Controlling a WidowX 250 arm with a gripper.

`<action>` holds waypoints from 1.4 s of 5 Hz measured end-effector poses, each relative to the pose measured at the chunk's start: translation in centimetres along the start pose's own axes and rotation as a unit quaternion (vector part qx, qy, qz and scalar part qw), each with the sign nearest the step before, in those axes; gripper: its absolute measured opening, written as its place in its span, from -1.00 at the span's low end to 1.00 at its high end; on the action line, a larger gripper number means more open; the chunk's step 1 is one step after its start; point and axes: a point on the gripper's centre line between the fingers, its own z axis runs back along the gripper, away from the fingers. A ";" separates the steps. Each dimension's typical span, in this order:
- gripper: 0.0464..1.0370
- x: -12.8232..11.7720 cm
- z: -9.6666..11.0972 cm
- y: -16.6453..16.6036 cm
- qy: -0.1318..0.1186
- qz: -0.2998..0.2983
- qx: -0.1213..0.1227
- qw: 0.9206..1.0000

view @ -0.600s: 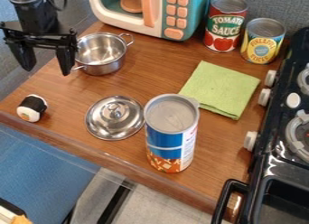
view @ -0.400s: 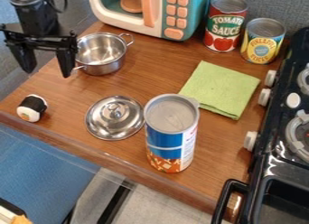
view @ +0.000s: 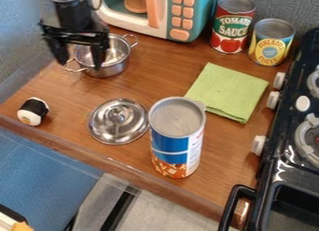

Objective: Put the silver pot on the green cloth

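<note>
We are hanging our open, empty claw point(view: 79, 64) by the shiny pot point(view: 113, 68), which is sitting near the toy oven point(view: 163, 16). We are worrying: a low finger could be bumping its rim and tipping it over.

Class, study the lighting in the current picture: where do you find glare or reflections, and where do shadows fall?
Camera view: bright highlights and darker reflections on the metal lid and the small pot; a thin shadow along the lower edge of the green cloth; no harsh glare hiding the labels.
</note>
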 end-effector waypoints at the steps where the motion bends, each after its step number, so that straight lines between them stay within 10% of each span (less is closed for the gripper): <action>1: 0.93 2.6 -1.2 -1.6 -0.013 -0.032 0.002 0.999; 3: 0.85 4.8 -4.7 -3.3 0.008 -0.042 0.009 0.999; 5: -0.33 3.3 -5.8 -3.8 0.027 -0.053 0.020 0.998; 7: -0.93 2.7 -3.2 -4.1 0.033 -0.038 0.011 0.999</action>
